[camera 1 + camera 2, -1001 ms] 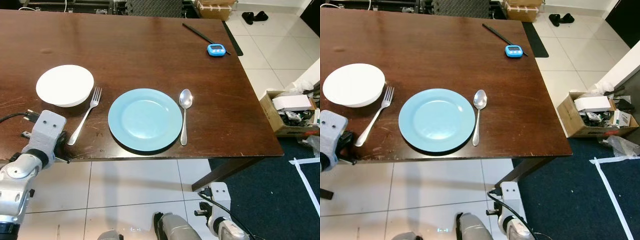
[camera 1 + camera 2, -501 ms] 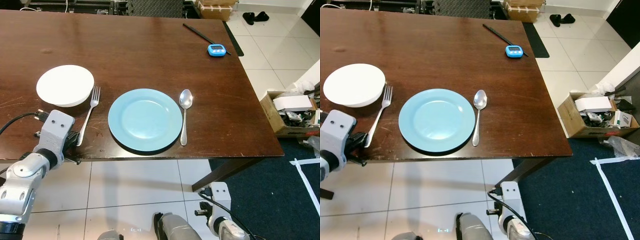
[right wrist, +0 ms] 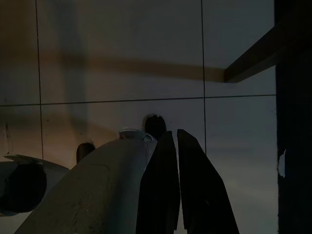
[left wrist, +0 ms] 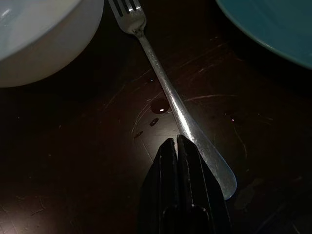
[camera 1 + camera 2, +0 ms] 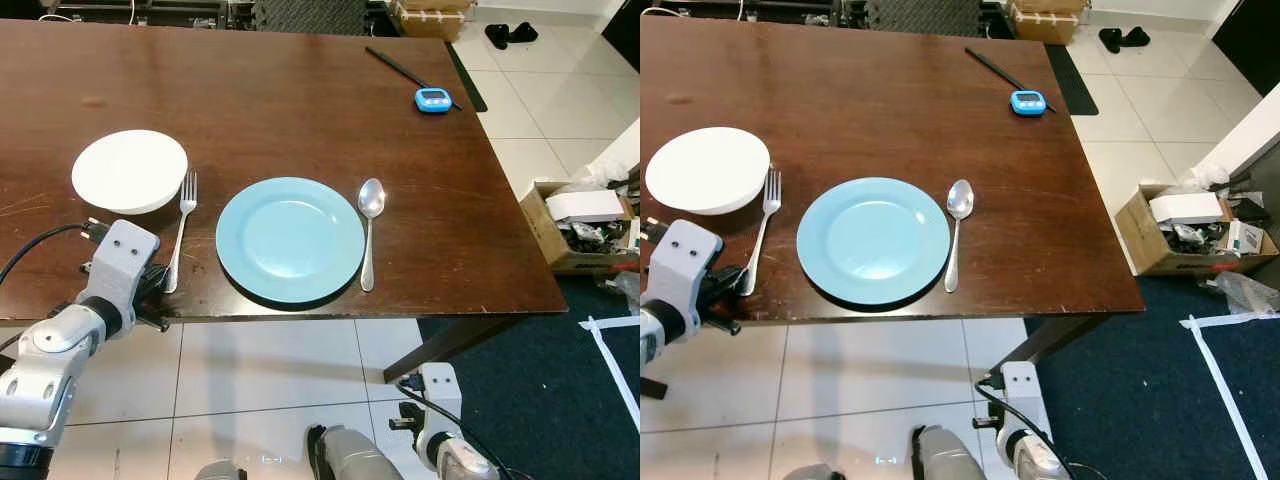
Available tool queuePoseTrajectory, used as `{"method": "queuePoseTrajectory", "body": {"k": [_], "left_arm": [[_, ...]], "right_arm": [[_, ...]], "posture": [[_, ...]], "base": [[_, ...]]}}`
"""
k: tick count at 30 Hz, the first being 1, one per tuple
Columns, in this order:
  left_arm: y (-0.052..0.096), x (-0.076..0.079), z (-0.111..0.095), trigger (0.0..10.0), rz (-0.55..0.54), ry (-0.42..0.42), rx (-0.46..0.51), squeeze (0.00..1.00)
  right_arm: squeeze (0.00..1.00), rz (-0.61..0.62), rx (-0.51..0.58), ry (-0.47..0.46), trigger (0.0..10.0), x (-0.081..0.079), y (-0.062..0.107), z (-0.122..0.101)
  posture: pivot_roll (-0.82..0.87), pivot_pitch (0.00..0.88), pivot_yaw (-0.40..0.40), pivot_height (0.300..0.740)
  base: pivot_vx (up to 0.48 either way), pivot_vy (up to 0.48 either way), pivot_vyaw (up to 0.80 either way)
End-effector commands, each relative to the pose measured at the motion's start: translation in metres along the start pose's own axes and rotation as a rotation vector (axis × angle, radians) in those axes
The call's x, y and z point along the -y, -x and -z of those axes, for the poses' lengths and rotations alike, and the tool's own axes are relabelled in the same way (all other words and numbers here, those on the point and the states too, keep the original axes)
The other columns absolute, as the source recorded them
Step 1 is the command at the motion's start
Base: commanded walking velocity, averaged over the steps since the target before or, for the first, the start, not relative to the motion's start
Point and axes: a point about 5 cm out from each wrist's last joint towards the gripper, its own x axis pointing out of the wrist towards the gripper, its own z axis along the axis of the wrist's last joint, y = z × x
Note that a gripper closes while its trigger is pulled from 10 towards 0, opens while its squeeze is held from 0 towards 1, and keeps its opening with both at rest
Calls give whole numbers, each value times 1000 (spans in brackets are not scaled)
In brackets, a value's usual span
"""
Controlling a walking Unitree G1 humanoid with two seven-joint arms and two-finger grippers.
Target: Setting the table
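Observation:
On the dark wooden table (image 5: 300, 100) a light blue plate (image 5: 290, 238) lies near the front edge. A spoon (image 5: 370, 235) lies to its right and a fork (image 5: 180, 232) to its left, both nearly straight. A white bowl (image 5: 130, 170) stands left of the fork's tines. My left gripper (image 4: 174, 140) is shut, low over the table's front edge, with its tips against the side of the fork's handle (image 4: 195, 139). My right gripper (image 3: 174, 132) hangs shut below the table, over the tiled floor.
A blue timer (image 5: 432, 98) and black chopsticks (image 5: 400, 66) lie at the table's far right. A cardboard box of clutter (image 5: 585, 225) stands on the floor to the right, beside dark carpet (image 5: 540, 400) with white tape.
My left gripper has moved right along the front edge. The fork's handle end has swung right, so the fork has gone from slanted to nearly parallel with the spoon.

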Motion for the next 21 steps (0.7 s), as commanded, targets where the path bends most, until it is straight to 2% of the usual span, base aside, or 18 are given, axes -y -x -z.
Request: {"method": "queuePoseTrajectory", "body": {"k": [1, 3, 5, 6, 8, 9, 10, 13, 15, 16, 18, 21], "left_arm": [[0, 1, 3, 0, 11, -1, -24, 0], [1, -5, 2, 0, -16, -15, -29, 0], [3, -24, -2, 0, -127, -30, -19, 0], [3, -24, -2, 0, -127, -30, -19, 0], [8, -50, -12, 0, -304, -22, 23, 0], [8, -50, -12, 0, -304, -22, 23, 0], [15, -73, -25, 0, -450, 0, 82, 0], [18, -81, -34, 0, -493, 40, 133, 0], [18, -81, -34, 0, -493, 40, 133, 0], [11, -62, -40, 0, -343, 83, 185, 0], [11, -62, -40, 0, -343, 83, 185, 0], [2, -25, -40, 0, -119, 80, 196, 0]], "right_arm": [[0, 12, -21, -14, 10000, 2, 3, 8], [0, 13, -21, -14, 10000, 3, 3, 7], [0, 14, -20, -14, 10000, 3, 3, 7], [0, 14, -20, -14, 10000, 3, 3, 7], [0, 14, -19, -14, 10000, 3, 3, 7], [0, 14, -19, -14, 10000, 3, 3, 7], [0, 14, -19, -14, 10000, 3, 3, 7], [0, 13, -19, -14, 10000, 3, 3, 7], [0, 13, -19, -14, 10000, 3, 3, 7], [0, 11, -20, -14, 10000, 2, 3, 7], [0, 11, -20, -14, 10000, 2, 3, 7], [0, 9, -19, -14, 10000, 1, 3, 7]], "posture": [[25, 130, -31, 740], [24, 131, -32, 740], [24, 131, -32, 740], [24, 131, -32, 740], [25, 130, -33, 740], [25, 130, -33, 740], [27, 129, -33, 740], [28, 128, -32, 740], [28, 128, -32, 740], [30, 127, -32, 740], [30, 127, -32, 740], [30, 125, -31, 740]], "base": [[0, 0, 0], [0, 0, 0], [0, 0, 0], [0, 0, 0], [0, 0, 0], [0, 0, 0], [0, 0, 0], [0, 0, 0], [0, 0, 0], [0, 0, 0], [0, 0, 0], [0, 0, 0]]}}
